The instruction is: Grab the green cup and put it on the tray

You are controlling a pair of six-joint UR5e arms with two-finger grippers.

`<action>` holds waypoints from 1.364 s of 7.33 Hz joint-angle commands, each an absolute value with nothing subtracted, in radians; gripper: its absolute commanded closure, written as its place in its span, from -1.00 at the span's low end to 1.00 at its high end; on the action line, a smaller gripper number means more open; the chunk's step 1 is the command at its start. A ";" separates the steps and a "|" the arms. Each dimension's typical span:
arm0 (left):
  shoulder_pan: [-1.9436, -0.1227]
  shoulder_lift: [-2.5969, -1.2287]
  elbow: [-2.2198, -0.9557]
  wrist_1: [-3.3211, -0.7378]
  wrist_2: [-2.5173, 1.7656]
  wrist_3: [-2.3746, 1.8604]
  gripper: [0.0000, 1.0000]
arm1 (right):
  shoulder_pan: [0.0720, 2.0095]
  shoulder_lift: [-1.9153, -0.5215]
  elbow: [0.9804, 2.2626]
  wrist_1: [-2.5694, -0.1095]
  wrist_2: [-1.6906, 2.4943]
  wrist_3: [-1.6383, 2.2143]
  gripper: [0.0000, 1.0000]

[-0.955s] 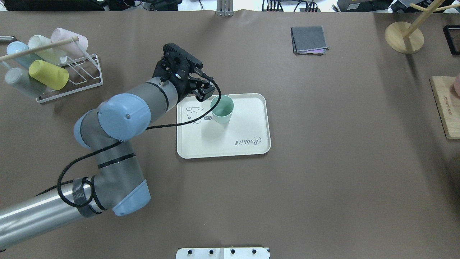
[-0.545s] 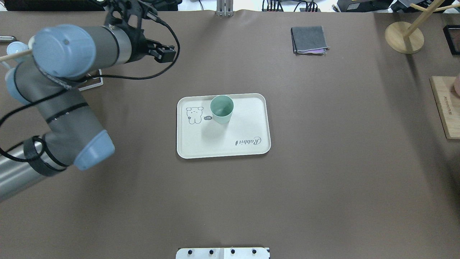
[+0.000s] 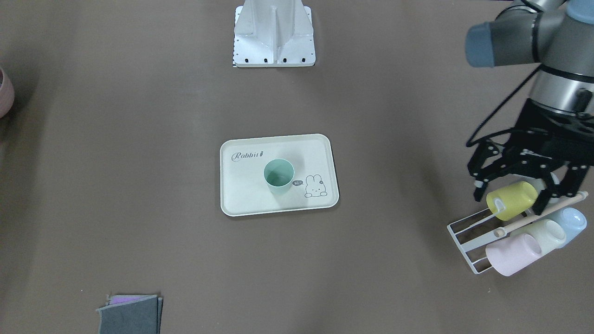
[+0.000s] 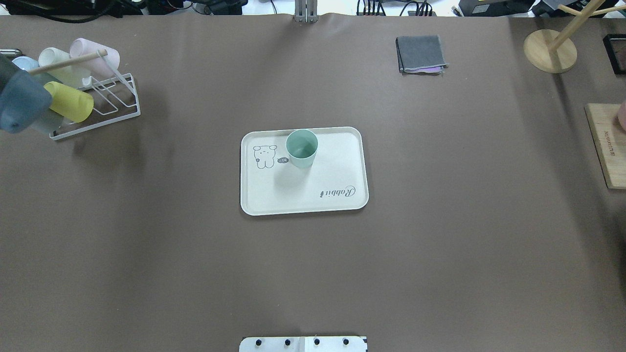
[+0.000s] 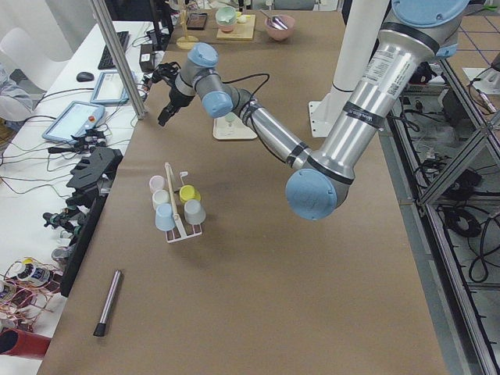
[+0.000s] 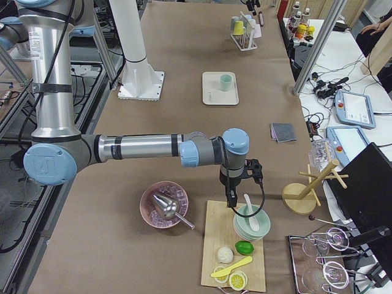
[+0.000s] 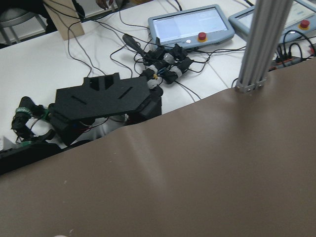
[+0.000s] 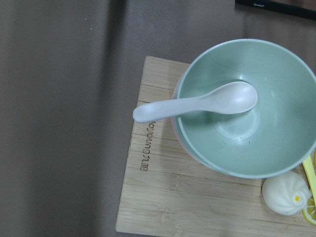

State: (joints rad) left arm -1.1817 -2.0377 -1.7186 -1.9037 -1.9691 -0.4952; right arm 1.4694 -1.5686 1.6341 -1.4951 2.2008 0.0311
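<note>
Overhead exterior view: the green cup [image 4: 301, 148] stands upright, mouth up, on the tray [image 4: 342, 166], close to the long rim farthest from the robot and just beside the bunny drawing. Bare tray floor runs from the cup to the "Rabbit" lettering and the near rim. Brown table [image 4: 313, 274] shows on all 4 sides of the tray. The wire rack [image 4: 117, 105] with its yellow cup [image 4: 68, 101] sits well apart by the table's left edge, the folded grey cloth [image 4: 420, 54] well apart toward the far edge, and a wooden board [image 4: 604, 151] at the right edge.

From the front-facing camera the left gripper [image 3: 509, 200] shows its jaws spread wide. The yellow cup lines up between its fingers [image 3: 478, 190] there, but the left side camera shows this gripper raised high off the table away from the rack, gripping nothing, well apart from the tray.

The right gripper [image 6: 233, 202] hangs over a green bowl [image 8: 247, 108] with a white spoon [image 8: 197, 103] on the board, far from the tray; its jaws stand wide open
</note>
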 commanded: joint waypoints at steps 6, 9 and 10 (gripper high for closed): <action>-1.586 -1.789 -1.558 -1.853 -2.388 -0.198 -0.95 | 1.453 -1.618 1.632 -1.454 2.134 0.040 -1.00; -1.603 -1.565 -1.707 -1.850 -2.390 -0.175 -0.95 | 1.453 -1.621 1.628 -1.454 2.134 0.041 -1.00; -1.603 -1.534 -1.712 -1.842 -2.390 -0.175 -0.95 | 1.453 -1.623 1.628 -1.454 2.134 0.041 -1.00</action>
State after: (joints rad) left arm -1.6016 -1.5915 -1.6829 -1.8489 -2.3893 -0.1768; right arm 1.4527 -1.6208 1.6283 -1.4542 2.1338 0.0412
